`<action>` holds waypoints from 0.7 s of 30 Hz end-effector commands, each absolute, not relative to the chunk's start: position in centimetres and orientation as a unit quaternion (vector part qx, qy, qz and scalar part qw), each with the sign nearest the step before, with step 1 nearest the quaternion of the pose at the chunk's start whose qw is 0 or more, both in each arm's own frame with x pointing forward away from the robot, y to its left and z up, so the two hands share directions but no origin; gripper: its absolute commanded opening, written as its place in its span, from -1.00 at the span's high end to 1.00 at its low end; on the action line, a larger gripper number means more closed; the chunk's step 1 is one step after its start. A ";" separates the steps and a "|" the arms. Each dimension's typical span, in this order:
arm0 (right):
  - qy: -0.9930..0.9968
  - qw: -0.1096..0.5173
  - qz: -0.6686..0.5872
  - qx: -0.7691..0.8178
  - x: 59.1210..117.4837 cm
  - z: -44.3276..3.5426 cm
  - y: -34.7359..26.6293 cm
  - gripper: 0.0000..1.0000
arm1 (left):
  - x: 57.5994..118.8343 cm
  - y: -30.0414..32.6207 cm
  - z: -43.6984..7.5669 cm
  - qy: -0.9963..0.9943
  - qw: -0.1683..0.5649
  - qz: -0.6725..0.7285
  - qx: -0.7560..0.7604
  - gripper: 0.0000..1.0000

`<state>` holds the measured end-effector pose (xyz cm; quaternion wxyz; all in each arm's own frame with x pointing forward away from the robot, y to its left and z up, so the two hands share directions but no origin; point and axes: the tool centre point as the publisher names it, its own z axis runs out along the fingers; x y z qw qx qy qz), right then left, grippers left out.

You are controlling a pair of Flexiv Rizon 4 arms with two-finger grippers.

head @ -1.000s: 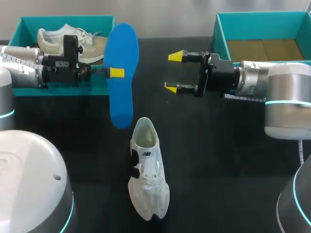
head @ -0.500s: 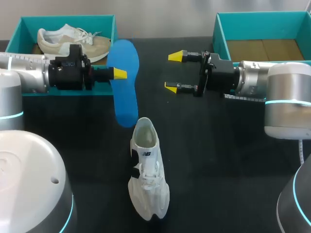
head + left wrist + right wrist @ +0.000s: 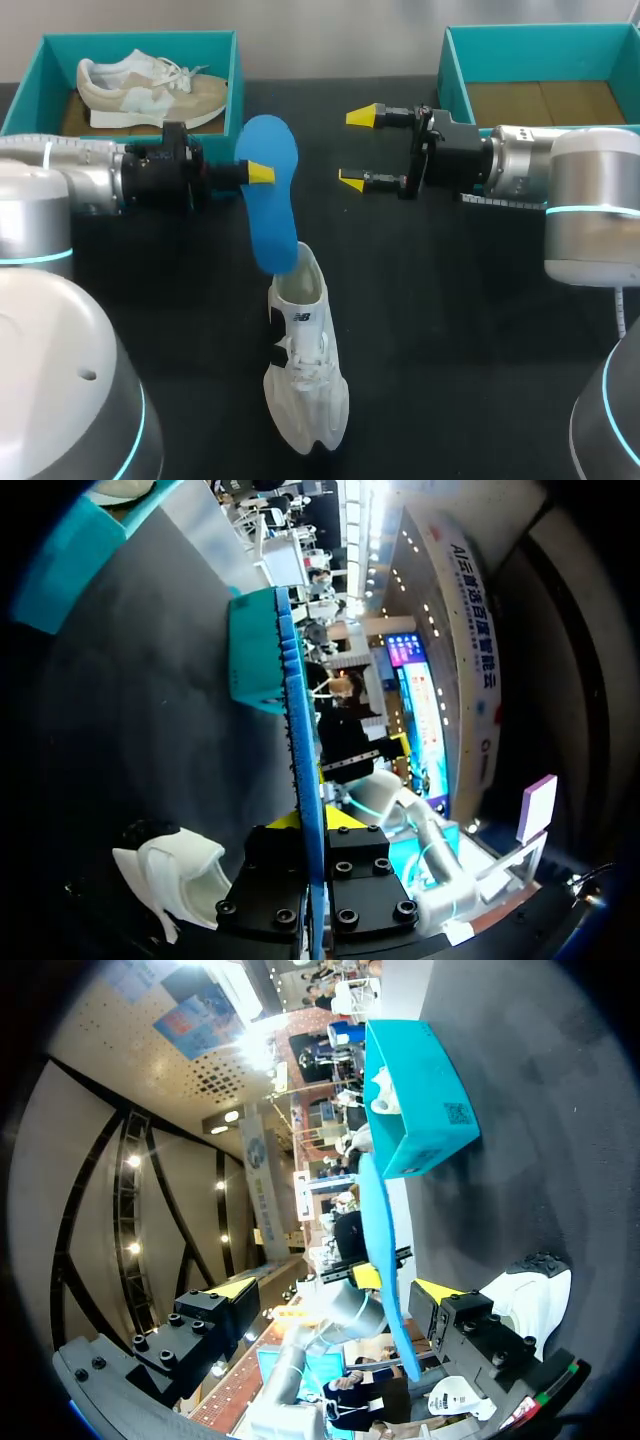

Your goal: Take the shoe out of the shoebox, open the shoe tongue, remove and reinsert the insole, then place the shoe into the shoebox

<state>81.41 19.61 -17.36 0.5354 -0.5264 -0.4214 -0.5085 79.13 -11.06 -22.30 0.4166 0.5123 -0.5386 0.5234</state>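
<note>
Shoe [image 3: 305, 380] on black table [image 3: 450, 330], insole [image 3: 268, 200] at heel

Head view: bright, even light from above; the black table [image 3: 450, 330] looks matt, the white shoe [image 3: 305, 390] throws only a faint, soft shadow, and the blue insole [image 3: 270, 200] is evenly lit; the right arm [image 3: 590, 210] carries mild highlights on its silver shell. In both wrist views the table takes a pale grey sheen; the black body of the left gripper [image 3: 312, 825] sits in shade.
</note>
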 end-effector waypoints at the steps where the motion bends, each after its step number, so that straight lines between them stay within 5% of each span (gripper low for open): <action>1: -0.422 0.535 -0.508 -0.527 81.3 -17.4 19.6 -1.00 | 79.8 -12.0 -23.4 -0.533 0.426 0.519 0.514 1.00; 21: -0.553 0.392 -0.332 -0.656 80.7 -12.5 19.6 -1.00 | 80.4 -12.2 -24.0 -0.495 0.457 0.508 0.537 1.00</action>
